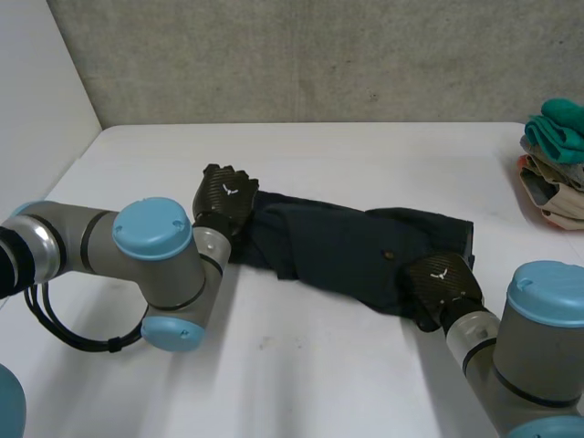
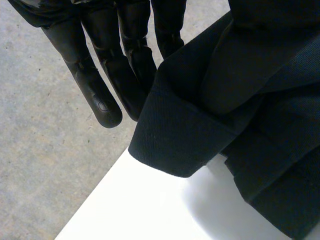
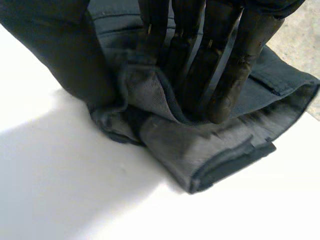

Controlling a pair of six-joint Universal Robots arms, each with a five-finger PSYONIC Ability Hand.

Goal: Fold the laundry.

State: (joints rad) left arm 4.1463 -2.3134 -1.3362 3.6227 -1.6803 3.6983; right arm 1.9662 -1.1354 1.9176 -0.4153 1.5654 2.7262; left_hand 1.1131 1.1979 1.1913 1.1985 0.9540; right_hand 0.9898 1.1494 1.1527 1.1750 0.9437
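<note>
Pressing garment (image 1: 351, 251) end, right hand (image 1: 442, 281) (straight fingers (image 3: 227, 75))

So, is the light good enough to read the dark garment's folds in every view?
Head view: even light, but the dark garment looks almost flat black, few folds readable. Left wrist view: its weave and hem show against the bright white table. Right wrist view: light catches the grey folded edge at the right hand, so layers are clear.

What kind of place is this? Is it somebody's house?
Probably a robot test lab, not a home: a plain white table, a rough grey concrete wall and grey robot arms with light-blue caps.
</note>
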